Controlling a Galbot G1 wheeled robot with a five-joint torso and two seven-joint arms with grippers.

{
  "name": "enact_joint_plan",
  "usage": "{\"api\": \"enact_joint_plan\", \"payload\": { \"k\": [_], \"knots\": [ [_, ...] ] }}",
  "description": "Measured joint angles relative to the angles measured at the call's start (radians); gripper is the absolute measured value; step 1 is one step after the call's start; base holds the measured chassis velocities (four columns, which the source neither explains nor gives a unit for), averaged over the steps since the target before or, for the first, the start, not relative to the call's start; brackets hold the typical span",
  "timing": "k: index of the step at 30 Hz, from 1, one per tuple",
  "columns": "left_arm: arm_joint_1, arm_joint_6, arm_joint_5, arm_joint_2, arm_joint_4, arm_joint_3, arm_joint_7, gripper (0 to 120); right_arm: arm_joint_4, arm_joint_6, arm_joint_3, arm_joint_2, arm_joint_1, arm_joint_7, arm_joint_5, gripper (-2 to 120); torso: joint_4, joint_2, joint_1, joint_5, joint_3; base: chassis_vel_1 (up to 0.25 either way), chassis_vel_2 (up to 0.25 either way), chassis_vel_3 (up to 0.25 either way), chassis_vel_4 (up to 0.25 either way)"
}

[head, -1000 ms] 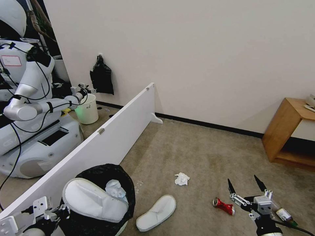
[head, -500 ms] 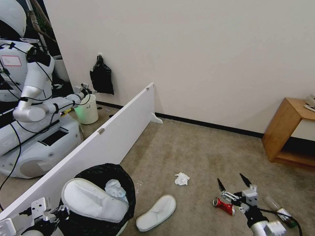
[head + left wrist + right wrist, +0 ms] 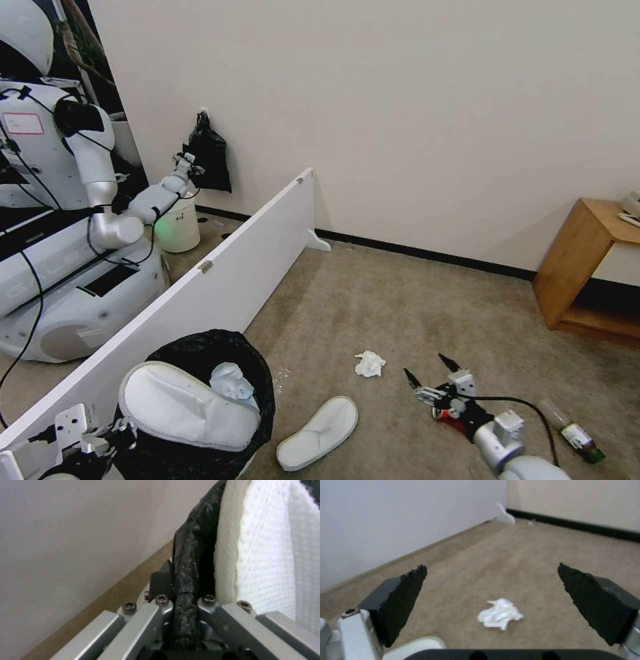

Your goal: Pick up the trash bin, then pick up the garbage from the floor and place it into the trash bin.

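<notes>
The trash bin (image 3: 200,347), lined with a black bag, hangs at the lower left with a white slipper (image 3: 187,403) and a tissue (image 3: 230,383) inside. My left gripper (image 3: 113,433) is shut on its bagged rim (image 3: 186,575), right beside the slipper (image 3: 266,555). My right gripper (image 3: 427,368) is open low over the carpet, pointing at a crumpled white tissue (image 3: 369,364) (image 3: 500,613) that lies ahead between its spread fingers (image 3: 403,590). A second slipper (image 3: 318,432) lies left of it. The red can (image 3: 445,419) is partly hidden under the gripper. A clear bottle (image 3: 573,433) lies to the right.
A long white partition board (image 3: 220,273) runs along the left. Beyond it stand another robot (image 3: 67,200) and a plain white bin (image 3: 177,227). A black bag (image 3: 207,160) hangs on the wall. A wooden cabinet (image 3: 587,267) stands at the right.
My right gripper has moved left and down, from beside the bottle past the red can toward the tissue. The other robot behind the board has raised its arm.
</notes>
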Motion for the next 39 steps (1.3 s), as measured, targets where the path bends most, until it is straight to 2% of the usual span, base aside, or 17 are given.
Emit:
{"api": "enact_joint_plan", "payload": {
  "k": [6,14,16,20,22,31,39],
  "knots": [
    [0.019,0.0,0.007,-0.01,-0.001,-0.001,-0.001,2,-0.071,-0.036,-0.102,0.033,0.076,0.037,0.075,100,0.0001,0.0,0.0,0.0001,0.0,0.0,0.0,0.0,0.0],
    [0.029,0.0,0.007,-0.012,-0.001,-0.008,-0.002,2,-0.099,-0.096,-0.188,0.028,0.125,0.093,0.167,100,0.0,0.0,0.0,0.0,0.0,0.0,0.0,0.0,0.0],
    [0.033,0.0,0.008,-0.016,-0.001,-0.009,-0.002,2,-0.112,-0.142,-0.238,0.023,0.153,0.132,0.237,100,0.0001,0.0,0.0,-0.0001,0.0,0.0,0.0,0.0,0.0],
    [0.036,0.0,0.011,-0.02,-0.001,-0.009,-0.002,2,-0.118,-0.186,-0.277,0.023,0.169,0.164,0.286,100,0.0,0.0,0.0,-0.0002,0.0,0.0,0.0,0.0,0.0],
    [0.037,0.0,0.016,-0.023,-0.001,-0.009,-0.002,2,-0.136,-0.222,-0.317,0.048,0.178,0.198,0.312,100,0.0,0.0,0.0,0.0,0.0,0.0,0.0,0.0,0.0],
    [0.04,0.0,0.019,-0.025,-0.001,-0.009,-0.005,2,-0.176,-0.256,-0.373,0.113,0.192,0.251,0.402,100,0.0,0.0,0.0,-0.0001,0.0,0.0,0.0,0.0,0.0],
    [0.034,0.0,0.02,-0.025,0.0,-0.006,-0.007,2,-0.199,-0.304,-0.407,0.15,0.219,0.314,0.58,100,0.0001,0.0,0.0,-0.0001,0.0,0.0,0.0,0.0,0.0]
  ]
}}
